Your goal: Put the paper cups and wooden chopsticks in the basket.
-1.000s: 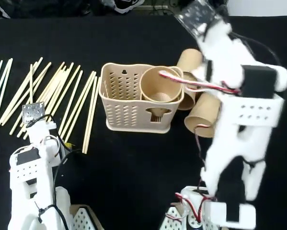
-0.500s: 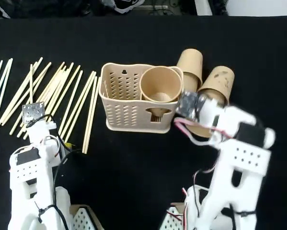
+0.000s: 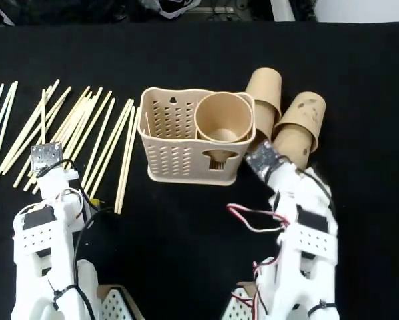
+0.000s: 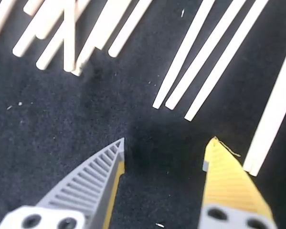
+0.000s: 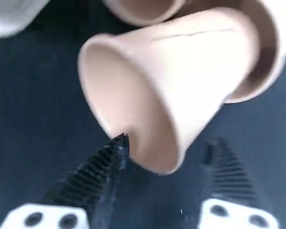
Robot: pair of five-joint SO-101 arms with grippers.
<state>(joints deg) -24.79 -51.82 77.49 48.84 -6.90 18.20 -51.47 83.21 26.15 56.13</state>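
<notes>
A beige basket point(image 3: 176, 137) stands mid-table with one paper cup point(image 3: 222, 119) upright in it. Four more paper cups point(image 3: 266, 90) point(image 3: 300, 123), in two nested pairs, lie on their sides just right of the basket. Wooden chopsticks point(image 3: 86, 133) are spread over the black cloth to the basket's left. My right gripper point(image 5: 169, 148) is open at the mouth of the nearest lying cup point(image 5: 181, 81), one finger point(image 5: 115, 150) at its rim, the other beside it. My left gripper point(image 4: 164, 143) is open just above the cloth, short of the chopstick ends point(image 4: 181, 95), with nothing between its fingers.
The right arm point(image 3: 299, 220) stands low at the front right, the left arm point(image 3: 46, 220) at the front left. The basket's left half holds nothing. Black cloth covers the table from the basket forward between the arms.
The right arm has swung down from above the basket and cups and pulled back to the front, ending low at the lying cup's mouth. The left arm has not moved.
</notes>
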